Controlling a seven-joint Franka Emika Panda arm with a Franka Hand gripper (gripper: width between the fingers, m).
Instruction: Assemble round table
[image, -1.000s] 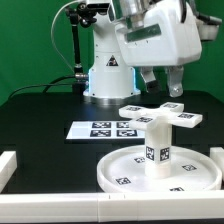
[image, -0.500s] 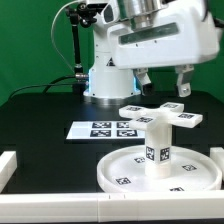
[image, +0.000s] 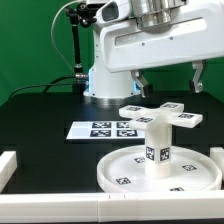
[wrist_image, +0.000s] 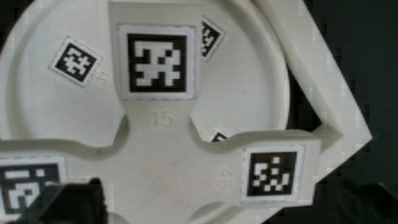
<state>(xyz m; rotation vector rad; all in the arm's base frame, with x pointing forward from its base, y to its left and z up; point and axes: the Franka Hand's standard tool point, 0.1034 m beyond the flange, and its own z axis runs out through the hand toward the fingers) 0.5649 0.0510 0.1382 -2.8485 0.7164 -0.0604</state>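
The white round disc (image: 115, 165) lies at the front of the exterior view. The short tagged leg (image: 157, 150) stands upright at its middle. The cross-shaped base piece (image: 160, 113) sits on top of the leg. My gripper (image: 170, 85) hangs above and behind the base piece, open wide and empty, touching nothing. In the wrist view the base piece (wrist_image: 178, 120) fills the picture with the disc (wrist_image: 71, 30) beneath it. My gripper (wrist_image: 205, 205) shows only as dark fingers (wrist_image: 45, 205) at either side.
The marker board (image: 103, 128) lies flat behind the disc on the black table. The robot's base (image: 105, 75) stands further back. A low white wall (image: 60, 205) runs along the front, with a white block (image: 8, 165) at the exterior view's left.
My hand has turned above the base piece and its fingers still stand wide apart. The disc, leg and base piece have not moved.
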